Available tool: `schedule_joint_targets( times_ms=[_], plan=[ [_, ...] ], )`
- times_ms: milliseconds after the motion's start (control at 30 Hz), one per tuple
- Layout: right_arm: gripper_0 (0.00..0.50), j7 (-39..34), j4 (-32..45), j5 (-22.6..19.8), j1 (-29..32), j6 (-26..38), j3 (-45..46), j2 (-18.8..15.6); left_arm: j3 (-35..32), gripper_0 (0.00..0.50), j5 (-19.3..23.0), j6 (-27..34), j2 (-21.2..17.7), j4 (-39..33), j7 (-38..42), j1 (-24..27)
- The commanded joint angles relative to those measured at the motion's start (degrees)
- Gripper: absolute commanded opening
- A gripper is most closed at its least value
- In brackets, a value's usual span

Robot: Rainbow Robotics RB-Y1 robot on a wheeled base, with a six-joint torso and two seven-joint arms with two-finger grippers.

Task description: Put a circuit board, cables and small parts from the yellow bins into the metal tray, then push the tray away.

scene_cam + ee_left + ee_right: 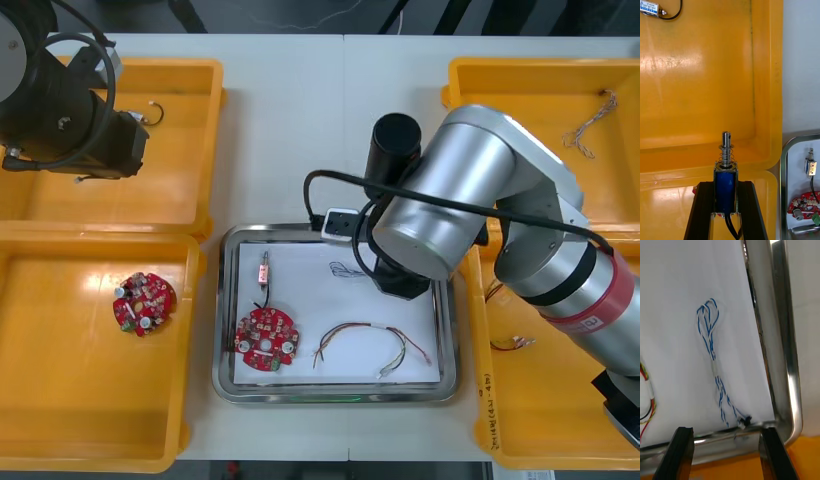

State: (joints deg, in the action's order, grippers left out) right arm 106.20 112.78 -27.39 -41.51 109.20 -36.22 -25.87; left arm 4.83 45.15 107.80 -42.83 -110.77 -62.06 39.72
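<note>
left gripper: clamped on small metal part, pin pointing out along the fingers
right gripper: wide open, empty, over metal tray
loose part label: too tiny to read

The left tool clamps a small metal part; the right tool hangs with fingers apart.

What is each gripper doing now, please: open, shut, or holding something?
Left gripper: shut on a small metal part.
Right gripper: open, holding nothing, over the metal tray edge.
</note>
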Motion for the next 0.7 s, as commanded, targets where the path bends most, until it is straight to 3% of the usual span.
schedule_joint_targets(
  times_ms=[33, 267, 700],
  plan=[
    [0.500, -4.7, 4.0, -1.1, -2.4, 0.8, 5.7, 2.3, -1.5, 0.000, 0.6, 0.4, 0.6, -2.1, 4.1, -0.5],
    [0.500, -11.6, 7.9, -4.3, -2.8, 0.8, 13.8, 1.0, -1.5, 0.000, 1.1, 0.3, 0.6, -2.6, 4.8, -0.5],
    [0.500, -27.2, 11.1, -17.2, -2.4, 0.8, 29.4, -10.8, 3.1, 0.000, 2.1, -0.3, 0.7, -6.4, 13.2, 0.4]
  ],
)
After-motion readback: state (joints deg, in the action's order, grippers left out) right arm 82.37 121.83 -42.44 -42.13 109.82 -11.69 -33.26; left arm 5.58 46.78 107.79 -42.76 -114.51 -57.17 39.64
